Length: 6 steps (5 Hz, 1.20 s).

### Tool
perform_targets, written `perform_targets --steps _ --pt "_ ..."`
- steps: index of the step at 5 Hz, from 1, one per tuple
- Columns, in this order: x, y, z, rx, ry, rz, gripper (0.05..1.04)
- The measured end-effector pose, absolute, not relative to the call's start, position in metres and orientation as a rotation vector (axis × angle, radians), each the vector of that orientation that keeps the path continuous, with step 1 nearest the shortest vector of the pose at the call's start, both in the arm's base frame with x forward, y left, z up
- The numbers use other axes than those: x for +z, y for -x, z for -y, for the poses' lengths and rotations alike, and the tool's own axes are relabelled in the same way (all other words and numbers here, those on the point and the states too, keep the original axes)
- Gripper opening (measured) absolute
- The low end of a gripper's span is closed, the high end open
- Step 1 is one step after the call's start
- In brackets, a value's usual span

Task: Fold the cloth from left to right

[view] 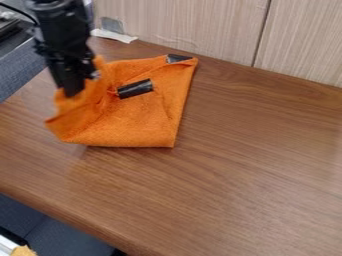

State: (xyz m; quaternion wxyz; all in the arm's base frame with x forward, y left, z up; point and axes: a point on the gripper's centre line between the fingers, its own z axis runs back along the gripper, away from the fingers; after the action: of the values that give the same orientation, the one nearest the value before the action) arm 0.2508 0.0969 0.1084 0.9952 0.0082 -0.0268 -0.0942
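Cloth [145, 122] at far left of table [254, 175], left side lifted, apparently pinched between the gripper's [73, 92] fingers. Flat bulk lies right of the grip; fold likely needs a rightward carry across it.

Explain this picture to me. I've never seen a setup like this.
It is one view, from a fixed camera looking down at a slant on a wooden table. The black machine at upper left is a robot arm. An orange cloth lies on the table, with two black patches on it. At the picture's left the cloth is raised and crumpled around the arm's lower end, so it is probably being held there, though the grip itself can't be made out.
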Motion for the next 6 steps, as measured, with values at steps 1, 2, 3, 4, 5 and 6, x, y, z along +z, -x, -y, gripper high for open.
perform_targets --steps 1,2,3,4,5,6 --pt "0.111 -0.268 -0.056 -0.27 -0.022 0.071 0.07" --pt "0.1 -0.279 -0.026 -0.319 -0.019 0.072 0.069" --pt "0.081 -0.287 -0.002 -0.353 -0.047 0.061 0.069" --pt "0.057 -0.293 0.01 -0.364 -0.077 0.051 0.069" --pt "0.048 -0.297 0.014 -0.356 -0.097 0.046 0.069" --pt "0.047 -0.298 0.014 -0.356 -0.111 0.05 0.095"
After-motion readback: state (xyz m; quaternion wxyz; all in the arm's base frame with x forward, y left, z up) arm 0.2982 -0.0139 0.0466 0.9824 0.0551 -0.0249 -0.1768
